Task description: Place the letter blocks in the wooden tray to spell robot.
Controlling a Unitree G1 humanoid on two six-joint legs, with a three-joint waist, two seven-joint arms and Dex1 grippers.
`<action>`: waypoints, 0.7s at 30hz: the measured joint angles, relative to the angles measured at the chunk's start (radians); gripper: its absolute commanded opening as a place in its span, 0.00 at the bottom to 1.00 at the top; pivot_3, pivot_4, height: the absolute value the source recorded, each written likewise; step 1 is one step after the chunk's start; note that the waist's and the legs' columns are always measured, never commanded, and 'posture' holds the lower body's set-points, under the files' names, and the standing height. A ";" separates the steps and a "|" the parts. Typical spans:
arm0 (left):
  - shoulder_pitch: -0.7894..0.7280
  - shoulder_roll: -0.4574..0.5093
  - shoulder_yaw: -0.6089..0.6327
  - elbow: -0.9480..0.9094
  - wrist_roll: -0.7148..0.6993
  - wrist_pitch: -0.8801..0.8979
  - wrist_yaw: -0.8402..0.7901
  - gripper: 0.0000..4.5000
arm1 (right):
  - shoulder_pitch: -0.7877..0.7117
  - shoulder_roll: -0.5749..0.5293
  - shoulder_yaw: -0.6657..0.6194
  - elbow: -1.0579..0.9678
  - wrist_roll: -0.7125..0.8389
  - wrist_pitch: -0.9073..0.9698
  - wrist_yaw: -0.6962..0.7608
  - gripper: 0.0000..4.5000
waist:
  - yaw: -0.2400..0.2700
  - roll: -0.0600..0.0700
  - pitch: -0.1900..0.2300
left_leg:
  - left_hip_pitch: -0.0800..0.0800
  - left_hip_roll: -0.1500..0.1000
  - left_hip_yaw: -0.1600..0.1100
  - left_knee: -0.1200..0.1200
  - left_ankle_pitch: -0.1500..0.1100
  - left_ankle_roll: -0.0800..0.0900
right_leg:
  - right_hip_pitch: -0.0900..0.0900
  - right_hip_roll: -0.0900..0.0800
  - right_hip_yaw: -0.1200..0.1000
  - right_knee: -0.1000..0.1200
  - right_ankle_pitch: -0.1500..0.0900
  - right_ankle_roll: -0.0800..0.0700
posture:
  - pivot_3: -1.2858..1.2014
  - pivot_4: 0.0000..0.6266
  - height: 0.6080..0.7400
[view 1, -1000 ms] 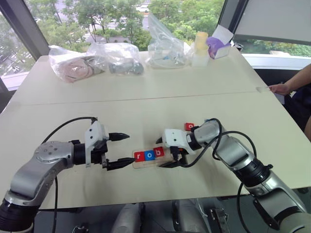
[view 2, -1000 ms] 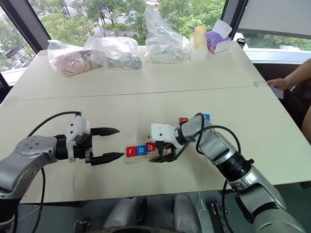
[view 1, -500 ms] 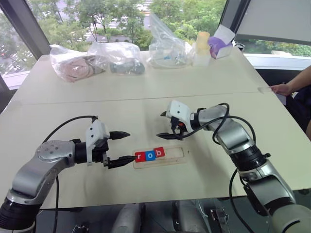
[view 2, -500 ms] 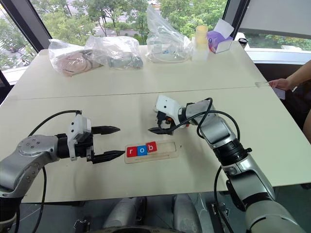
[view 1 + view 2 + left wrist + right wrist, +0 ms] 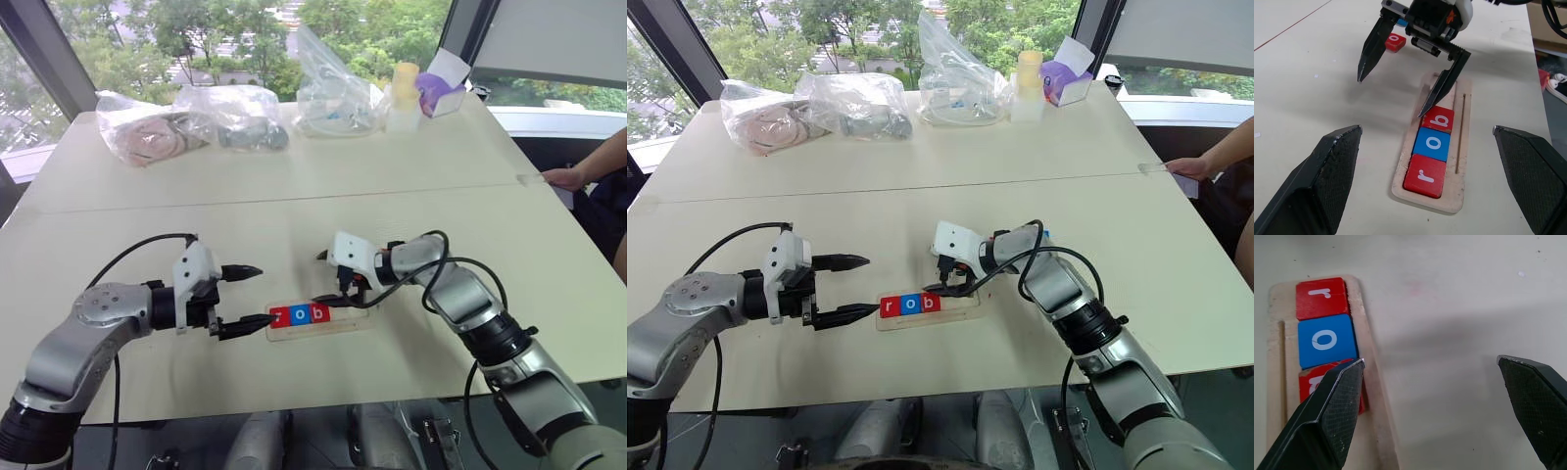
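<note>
The wooden tray lies on the table between my two grippers. Three letter blocks sit in its left end: red r, blue o and red b. My right gripper is open just behind the tray, with one fingertip right at the b block and nothing between its fingers. A loose red o block lies on the table behind it. My left gripper is open and empty at the tray's left end. The right wrist view shows the r and o blocks.
Several clear plastic bags, a pale bottle and a purple box stand along the table's far edge. A person's hand rests at the right edge. A black cable loops over my left arm.
My right gripper rose from the tray's right part, swung behind the tray, then came back down toward the b block. The left gripper has stayed in place. The r and o blocks have not moved, but the b block has been pushed into line with them.
</note>
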 measured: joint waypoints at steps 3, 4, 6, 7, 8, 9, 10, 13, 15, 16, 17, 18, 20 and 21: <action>0.000 0.000 0.000 0.000 0.000 0.000 0.000 1.00 | 0.002 0.001 -0.001 -0.010 0.000 0.001 -0.006 0.99 | 0.000 0.000 0.000 | 0.000 0.000 0.000 0.000 0.000 0.000 | 0.000 0.000 0.000 0.000 0.000 0.000 | 0.52 0.24 1.00; 0.000 0.000 0.000 0.000 0.000 0.000 0.000 1.00 | 0.002 0.002 -0.004 -0.010 -0.001 0.001 -0.015 0.99 | 0.000 0.000 0.000 | 0.000 0.000 0.000 0.000 0.000 0.000 | 0.000 0.000 0.000 0.000 0.000 0.000 | 0.52 0.24 1.00; 0.000 0.000 0.000 0.000 0.000 0.000 0.000 1.00 | -0.007 0.011 -0.018 0.000 -0.008 0.001 -0.062 0.99 | 0.000 0.000 0.000 | 0.000 0.000 0.000 0.000 0.000 0.000 | 0.000 0.000 0.000 0.000 0.000 0.000 | 0.52 0.24 1.00; -0.001 -0.002 -0.001 0.000 0.000 0.000 0.000 1.00 | -0.014 0.016 -0.036 0.006 -0.014 0.014 -0.093 0.99 | 0.000 0.000 0.000 | 0.000 0.000 0.000 0.000 0.000 0.000 | 0.000 0.000 0.000 0.000 0.000 0.000 | 0.52 0.24 1.00; -0.001 -0.005 -0.001 0.000 0.000 0.000 0.000 1.00 | -0.019 0.020 -0.063 0.009 -0.015 0.043 -0.129 0.99 | 0.001 0.000 0.000 | 0.000 0.000 0.000 0.000 0.000 -0.001 | -0.001 0.000 0.000 0.000 0.000 0.000 | 0.52 0.24 1.00; -0.001 -0.007 -0.001 0.000 0.000 0.000 0.000 1.00 | -0.027 0.020 -0.107 0.012 -0.016 0.089 -0.175 0.99 | 0.002 0.000 0.000 | 0.000 0.000 0.000 -0.001 0.000 -0.001 | -0.001 0.000 0.001 0.000 0.000 0.000 | 0.52 0.24 1.00; 0.000 -0.007 -0.001 0.000 0.000 0.000 0.000 1.00 | -0.031 0.019 -0.156 0.011 -0.017 0.137 -0.219 0.99 | 0.005 0.000 0.000 | -0.001 0.000 0.000 -0.001 0.000 -0.001 | -0.001 0.000 0.000 0.000 0.000 0.000 | 0.52 0.24 1.00; 0.001 -0.008 -0.001 0.000 0.000 0.000 0.001 1.00 | -0.030 0.025 -0.266 -0.030 -0.025 0.317 -0.342 0.99 | 0.004 0.000 0.000 | -0.001 0.000 0.000 -0.003 0.000 -0.001 | -0.003 -0.001 0.001 0.000 -0.001 -0.001 | 0.52 0.24 1.00; 0.002 -0.010 -0.001 0.000 0.000 0.000 0.002 1.00 | -0.015 0.042 -0.319 -0.066 -0.029 0.429 -0.415 0.99 | 0.004 0.000 0.000 | -0.001 0.000 0.000 -0.005 0.001 -0.002 | -0.004 -0.001 0.002 0.000 -0.001 -0.002 | 0.52 0.24 1.00; 0.002 -0.012 -0.001 0.000 0.000 -0.001 0.002 1.00 | -0.001 0.063 -0.354 -0.099 -0.033 0.506 -0.461 0.99 | 0.003 0.000 0.000 | -0.001 0.000 0.000 -0.007 0.001 -0.002 | -0.005 -0.002 0.002 0.000 -0.001 -0.002 | 0.52 0.24 1.00; 0.002 -0.013 -0.001 0.000 0.000 -0.001 0.003 1.00 | 0.009 0.085 -0.377 -0.124 -0.034 0.557 -0.493 0.99 | 0.001 0.000 0.000 | -0.001 0.000 0.000 -0.007 0.002 -0.003 | -0.006 -0.001 0.002 0.001 -0.001 -0.002 | 0.52 0.24 1.00; 0.002 -0.017 -0.002 0.000 0.001 -0.003 0.004 1.00 | 0.029 0.125 -0.416 -0.183 -0.034 0.664 -0.543 0.99 | 0.000 0.000 0.000 | -0.002 0.000 0.001 -0.009 0.002 -0.003 | -0.008 -0.001 0.003 0.001 -0.001 -0.002 | 0.52 0.24 1.00; 0.001 -0.022 -0.007 0.000 0.005 -0.004 0.005 1.00 | 0.056 0.193 -0.451 -0.268 -0.032 0.801 -0.594 0.99 | -0.002 0.000 0.000 | -0.002 0.001 0.000 -0.010 0.002 -0.003 | -0.009 0.000 0.003 0.002 -0.002 -0.003 | 0.52 0.24 1.00; 0.000 -0.027 -0.013 0.000 0.007 -0.004 0.005 1.00 | 0.067 0.222 -0.457 -0.309 -0.027 0.872 -0.617 0.99 | -0.003 0.000 0.000 | -0.002 0.001 0.000 -0.010 0.002 -0.003 | -0.009 0.000 0.003 0.002 -0.002 -0.003 | 0.52 0.24 1.00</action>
